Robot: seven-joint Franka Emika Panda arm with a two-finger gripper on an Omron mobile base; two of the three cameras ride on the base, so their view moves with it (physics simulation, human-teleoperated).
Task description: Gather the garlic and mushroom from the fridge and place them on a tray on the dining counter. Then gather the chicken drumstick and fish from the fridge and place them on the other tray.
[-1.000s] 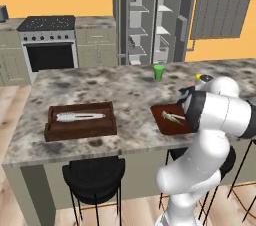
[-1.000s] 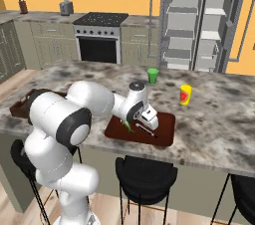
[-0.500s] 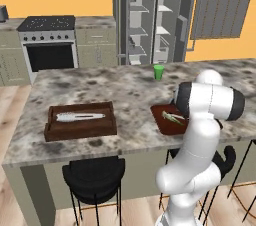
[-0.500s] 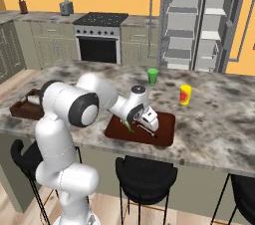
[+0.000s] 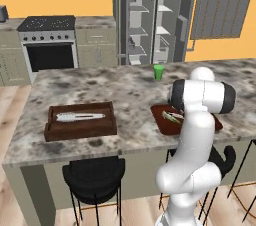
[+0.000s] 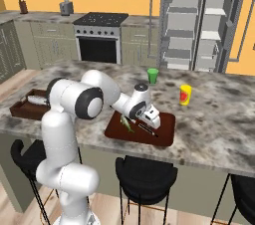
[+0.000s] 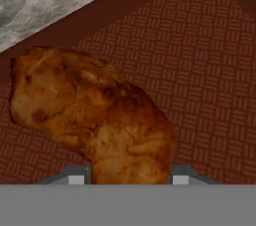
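Since the earlier frames the arm has swung its elbow right and folded more upright over the tray [image 6: 164,132]; base cameras unchanged. Gripper [image 6: 144,128] is low over the reddish-brown tray on the dining counter [image 5: 125,87], near a small pale green item [image 6: 125,123]. Hand view: chicken drumstick [image 7: 95,115] sits between the fingers, which close on its narrow end, just above the tray's woven floor. Tongs lie in the other tray [image 5: 80,131], well apart to the left. Fridge [image 5: 155,15] stands open behind.
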